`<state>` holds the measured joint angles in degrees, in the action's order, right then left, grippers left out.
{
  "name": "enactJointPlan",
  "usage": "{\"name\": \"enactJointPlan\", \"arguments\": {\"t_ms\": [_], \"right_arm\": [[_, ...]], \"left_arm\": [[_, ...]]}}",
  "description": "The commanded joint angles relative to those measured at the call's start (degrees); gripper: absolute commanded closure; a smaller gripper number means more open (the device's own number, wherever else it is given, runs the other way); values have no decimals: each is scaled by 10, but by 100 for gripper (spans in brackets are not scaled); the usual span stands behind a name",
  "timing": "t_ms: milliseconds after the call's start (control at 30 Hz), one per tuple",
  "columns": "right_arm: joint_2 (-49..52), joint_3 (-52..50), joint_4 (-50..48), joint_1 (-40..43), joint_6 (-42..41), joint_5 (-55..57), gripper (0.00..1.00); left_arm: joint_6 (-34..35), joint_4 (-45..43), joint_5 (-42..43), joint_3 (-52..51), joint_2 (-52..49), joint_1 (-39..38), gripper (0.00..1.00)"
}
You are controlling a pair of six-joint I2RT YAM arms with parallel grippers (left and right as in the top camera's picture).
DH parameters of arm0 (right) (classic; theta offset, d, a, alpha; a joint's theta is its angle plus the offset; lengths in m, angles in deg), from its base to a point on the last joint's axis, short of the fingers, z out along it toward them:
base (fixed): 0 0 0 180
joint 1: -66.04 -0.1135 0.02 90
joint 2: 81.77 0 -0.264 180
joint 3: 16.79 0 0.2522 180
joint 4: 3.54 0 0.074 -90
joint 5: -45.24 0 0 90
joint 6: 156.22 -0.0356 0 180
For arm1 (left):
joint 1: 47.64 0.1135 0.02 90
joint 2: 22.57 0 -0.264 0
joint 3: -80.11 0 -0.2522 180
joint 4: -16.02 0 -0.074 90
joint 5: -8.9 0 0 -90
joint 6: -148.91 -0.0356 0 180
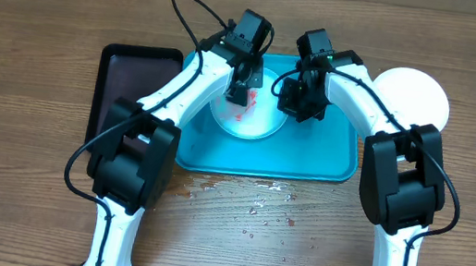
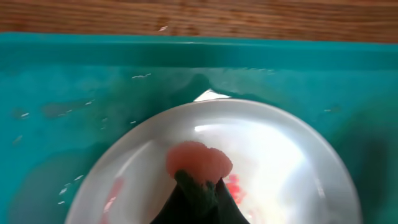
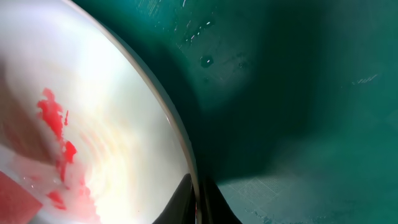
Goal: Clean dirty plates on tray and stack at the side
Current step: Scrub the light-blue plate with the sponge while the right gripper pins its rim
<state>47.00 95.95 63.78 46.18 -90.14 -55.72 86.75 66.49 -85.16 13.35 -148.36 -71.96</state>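
A pale mint plate [image 1: 254, 121] with red smears lies on the turquoise tray [image 1: 318, 158]. My left gripper [image 1: 242, 89] is shut on a pink-stained sponge [image 2: 199, 163] and holds it above the plate [image 2: 286, 155] beside red smears. My right gripper [image 1: 303, 103] is shut on the plate's right rim [image 3: 198, 202]; the plate [image 3: 118, 106] and tray floor [image 3: 298, 93] show in the right wrist view. A white plate [image 1: 416, 95] sits off the tray at the right. No yellow-green plate shows.
A black tray [image 1: 129, 80] lies left of the turquoise tray, partly under my left arm. Water drops and small red specks [image 1: 261, 202] lie on the wooden table in front of the tray. The tray's rim [image 2: 93, 46] stands just beyond the plate.
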Motion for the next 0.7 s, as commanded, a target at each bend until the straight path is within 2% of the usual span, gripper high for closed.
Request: {"name": "enactJointPlan", "arguments": {"t_ms": [0,100,533,667], "right_arm": [[7,-4,1,0,3,15,96],[7,-4,0,0,3,15,96],[7,-4,1,0,3,15,96],[7,-4,1,0,3,15,96]], "left_arm": [[-15,-12,58,1,-15,-4,96],[-15,-14,86,1,-35,-4,96],[-22,-32,114,1,-69,-7,96],[-53,-25,132,1,-70,-14,96]]}}
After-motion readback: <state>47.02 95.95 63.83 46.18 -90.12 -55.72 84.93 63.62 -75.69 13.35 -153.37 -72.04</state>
